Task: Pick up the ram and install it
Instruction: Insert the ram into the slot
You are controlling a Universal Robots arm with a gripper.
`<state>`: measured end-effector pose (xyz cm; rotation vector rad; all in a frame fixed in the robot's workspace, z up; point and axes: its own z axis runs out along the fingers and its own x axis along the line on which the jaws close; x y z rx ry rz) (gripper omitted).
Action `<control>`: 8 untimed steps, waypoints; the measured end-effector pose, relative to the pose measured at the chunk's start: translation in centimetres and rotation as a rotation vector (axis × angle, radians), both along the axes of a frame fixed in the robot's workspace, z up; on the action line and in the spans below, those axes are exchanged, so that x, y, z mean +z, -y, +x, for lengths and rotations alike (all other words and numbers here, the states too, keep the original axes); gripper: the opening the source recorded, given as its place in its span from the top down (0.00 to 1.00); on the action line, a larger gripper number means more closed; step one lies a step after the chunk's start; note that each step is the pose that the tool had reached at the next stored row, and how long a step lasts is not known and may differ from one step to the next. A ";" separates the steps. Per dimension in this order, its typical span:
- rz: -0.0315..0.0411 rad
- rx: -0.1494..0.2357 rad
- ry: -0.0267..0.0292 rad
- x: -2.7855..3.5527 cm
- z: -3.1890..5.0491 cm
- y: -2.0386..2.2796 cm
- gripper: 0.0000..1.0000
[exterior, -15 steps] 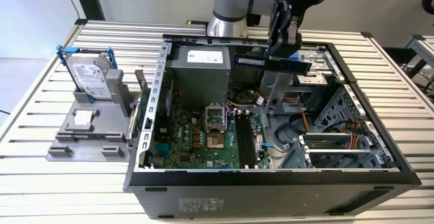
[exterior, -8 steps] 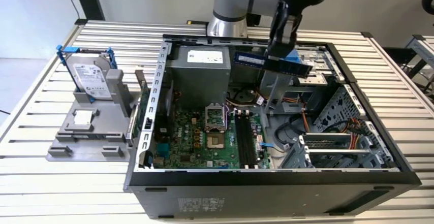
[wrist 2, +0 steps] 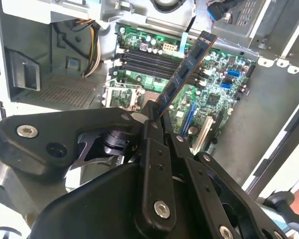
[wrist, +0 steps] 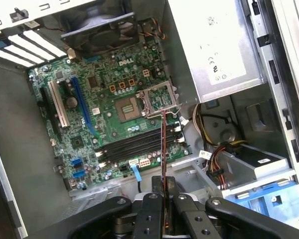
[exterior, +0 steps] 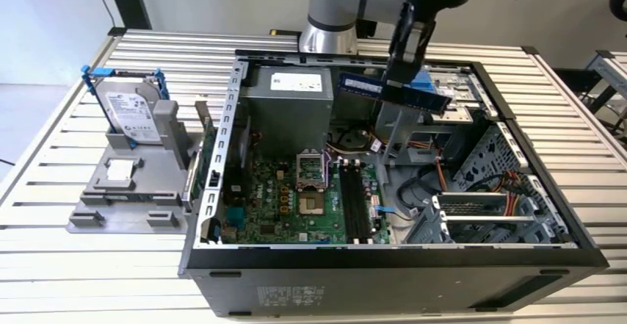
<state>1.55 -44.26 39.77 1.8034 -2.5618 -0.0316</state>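
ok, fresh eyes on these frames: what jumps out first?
The thin blue ram stick, clamped in the black gripper, hangs tilted over the open black computer case. Inside the case lies the large green motherboard. At the exterior view's left, a silver hard drive in a blue frame stands on a grey stand.

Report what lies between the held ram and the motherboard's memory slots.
Only open air. In the first wrist view the ram, clamped in the gripper, hangs above the memory slots with nothing crossing the stretch.
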 end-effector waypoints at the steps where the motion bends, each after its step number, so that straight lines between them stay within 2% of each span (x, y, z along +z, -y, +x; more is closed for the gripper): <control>1: 0.0000 -0.008 0.0000 0.00 0.00 0.00 1.00; 8: 0.0000 -0.060 0.0000 0.00 0.00 0.00 1.00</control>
